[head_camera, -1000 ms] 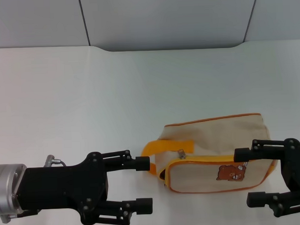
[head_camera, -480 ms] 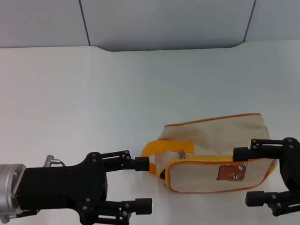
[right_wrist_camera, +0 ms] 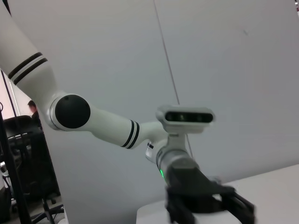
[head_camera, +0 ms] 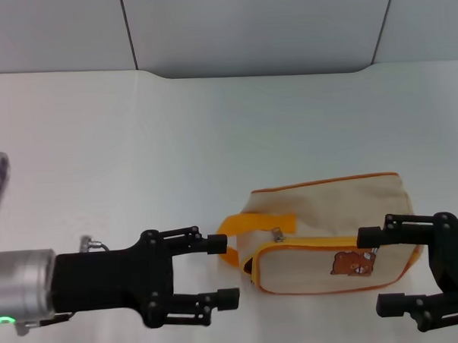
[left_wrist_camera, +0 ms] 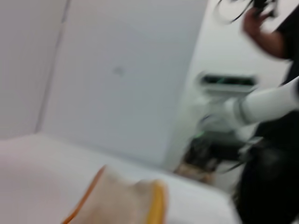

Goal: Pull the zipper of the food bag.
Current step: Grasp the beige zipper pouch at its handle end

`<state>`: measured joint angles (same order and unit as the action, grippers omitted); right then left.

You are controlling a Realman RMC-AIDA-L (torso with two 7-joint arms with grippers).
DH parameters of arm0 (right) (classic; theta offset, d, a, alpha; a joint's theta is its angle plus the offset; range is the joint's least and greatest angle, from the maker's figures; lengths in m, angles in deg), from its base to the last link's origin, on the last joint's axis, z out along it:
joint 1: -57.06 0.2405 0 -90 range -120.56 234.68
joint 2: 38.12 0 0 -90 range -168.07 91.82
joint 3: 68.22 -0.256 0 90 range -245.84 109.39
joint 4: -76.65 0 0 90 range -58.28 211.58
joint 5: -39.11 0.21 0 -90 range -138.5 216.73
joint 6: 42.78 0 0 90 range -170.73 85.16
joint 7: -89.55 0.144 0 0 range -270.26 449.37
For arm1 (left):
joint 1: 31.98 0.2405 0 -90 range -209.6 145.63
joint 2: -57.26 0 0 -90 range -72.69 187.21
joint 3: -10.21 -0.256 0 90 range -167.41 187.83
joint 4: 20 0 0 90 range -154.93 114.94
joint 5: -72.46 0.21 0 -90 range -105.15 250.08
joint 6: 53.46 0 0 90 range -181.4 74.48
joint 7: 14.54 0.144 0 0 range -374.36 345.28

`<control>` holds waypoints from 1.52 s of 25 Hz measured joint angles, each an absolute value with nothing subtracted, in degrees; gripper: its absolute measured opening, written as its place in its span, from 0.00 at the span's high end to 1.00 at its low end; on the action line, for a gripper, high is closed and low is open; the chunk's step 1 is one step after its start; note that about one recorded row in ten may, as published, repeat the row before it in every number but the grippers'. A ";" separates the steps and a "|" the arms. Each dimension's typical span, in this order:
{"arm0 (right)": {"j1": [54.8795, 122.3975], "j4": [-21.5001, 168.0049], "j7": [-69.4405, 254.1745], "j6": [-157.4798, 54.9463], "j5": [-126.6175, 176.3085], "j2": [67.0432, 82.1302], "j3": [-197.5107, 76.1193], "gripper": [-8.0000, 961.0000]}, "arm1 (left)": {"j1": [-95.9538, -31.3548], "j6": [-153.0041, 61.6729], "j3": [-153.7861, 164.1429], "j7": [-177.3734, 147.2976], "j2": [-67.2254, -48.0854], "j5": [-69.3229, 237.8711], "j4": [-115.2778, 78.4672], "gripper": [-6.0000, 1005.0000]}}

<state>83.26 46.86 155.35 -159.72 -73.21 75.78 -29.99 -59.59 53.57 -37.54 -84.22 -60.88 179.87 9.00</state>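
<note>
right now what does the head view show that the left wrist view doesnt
Only the head view shows the whole food bag lying on the white table, its bear print, the silver zipper pull, the orange strap handle, and both open grippers: the left gripper beside the strap end, the right gripper at the bag's other end.

Of these two views, only the left wrist view shows a person standing beyond the table.

Both show the beige bag with its orange trim, though the wrist view catches just one blurred corner.

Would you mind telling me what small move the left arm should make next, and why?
Probably ease the left gripper toward the zipper pull on the bag. Its jaws are open and empty beside the orange strap, short of the silver tab. The right gripper is open at the bag's other end.
</note>
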 joint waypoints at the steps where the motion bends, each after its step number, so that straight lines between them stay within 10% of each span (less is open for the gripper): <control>1: 83.15 46.85 155.37 -159.71 -73.21 75.78 -29.99 0.17 | -59.56 51.46 -37.57 -83.78 -61.12 180.46 8.87 0.24; 38: 81.75 46.85 155.45 -159.67 -74.41 75.79 -30.79 0.17 | -70.23 23.52 -39.33 -61.12 -62.00 174.99 -11.77 0.36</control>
<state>81.75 46.85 155.45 -159.67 -74.41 75.79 -30.79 -70.23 23.52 -39.33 -61.12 -62.00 174.99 -11.77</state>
